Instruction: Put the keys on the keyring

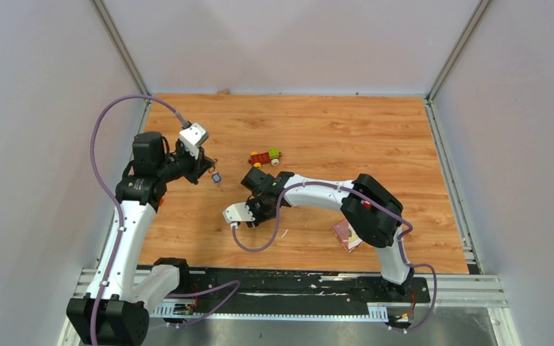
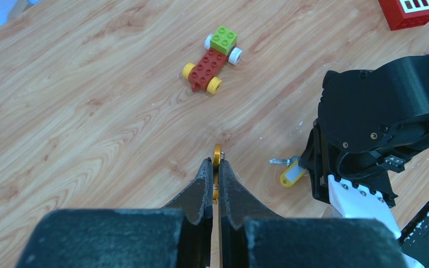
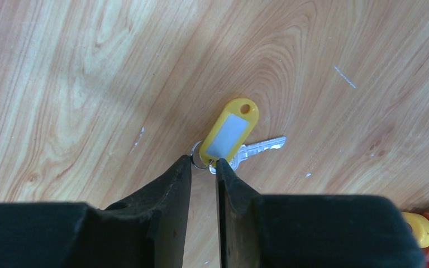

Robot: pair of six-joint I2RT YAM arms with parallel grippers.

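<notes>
While the left end effector (image 2: 214, 164) is clamped on the thin gold wire keyring (image 2: 218, 152) at the left, with a small blue tag hanging from it, the right end effector (image 3: 204, 164) holds its jaws narrowly apart astride the yellow-headed metal key (image 3: 232, 131), which lies flat mid-bench. If the jaws close on so thin an edge, the key may skid away.

No writing, brand, number or sign can be read in any view. The yellow key tag (image 3: 229, 132), at the centre of the right wrist view, carries a pale label window that shows blank. The red block (image 2: 402, 17), at the upper right corner of the left wrist view, bears white squares. No letters or digits can be made out on them.
</notes>
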